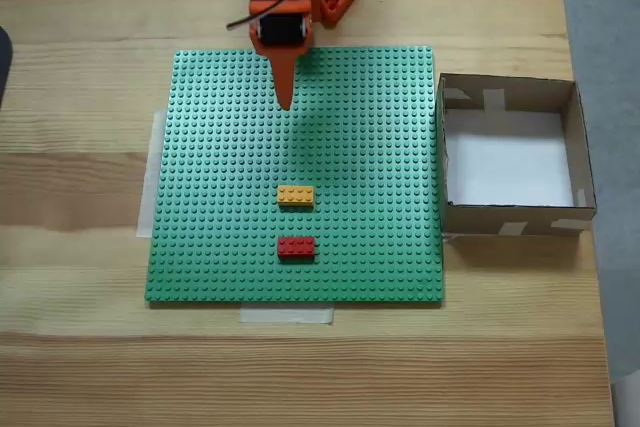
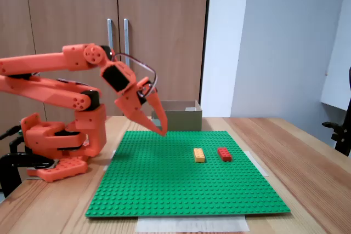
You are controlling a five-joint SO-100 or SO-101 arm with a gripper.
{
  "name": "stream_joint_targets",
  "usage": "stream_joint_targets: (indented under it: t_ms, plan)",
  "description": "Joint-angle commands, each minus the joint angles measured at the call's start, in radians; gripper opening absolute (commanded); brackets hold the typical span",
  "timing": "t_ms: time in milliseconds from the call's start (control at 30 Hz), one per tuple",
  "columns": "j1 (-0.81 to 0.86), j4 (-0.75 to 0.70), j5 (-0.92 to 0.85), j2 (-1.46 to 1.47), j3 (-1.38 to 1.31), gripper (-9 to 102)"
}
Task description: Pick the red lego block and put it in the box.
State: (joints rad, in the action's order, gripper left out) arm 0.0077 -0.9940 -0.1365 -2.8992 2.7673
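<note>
The red lego block (image 1: 296, 245) is seated on the green baseplate (image 1: 220, 207), just beyond the yellow-orange brick (image 1: 295, 195). The claw (image 1: 284, 102) is held aloft, nearly closed, empty. It should be opened, carried past the yellow brick, then lowered squarely.

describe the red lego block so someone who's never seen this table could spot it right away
In the overhead fixed view, find the big green studded baseplate on the wooden table, left of the box. Two small bricks lie near its lower middle, apart. The red lego block is the one nearer the bottom edge, below the yellow-orange brick and farther from the orange hand.
</note>
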Motion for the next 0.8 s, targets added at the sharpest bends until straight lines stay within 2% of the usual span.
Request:
stream_joint_targets:
  t_ms: [0,167,500,767]
  plan:
    - [0.020,-0.003,0.006,0.078,-0.135,-1]
    - [0.023,0.015,0.043,0.193,-0.232,-1]
    - [0.008,0.043,-0.012,0.502,-0.451,1]
    - [0.005,0.089,0.095,0.706,-0.620,0]
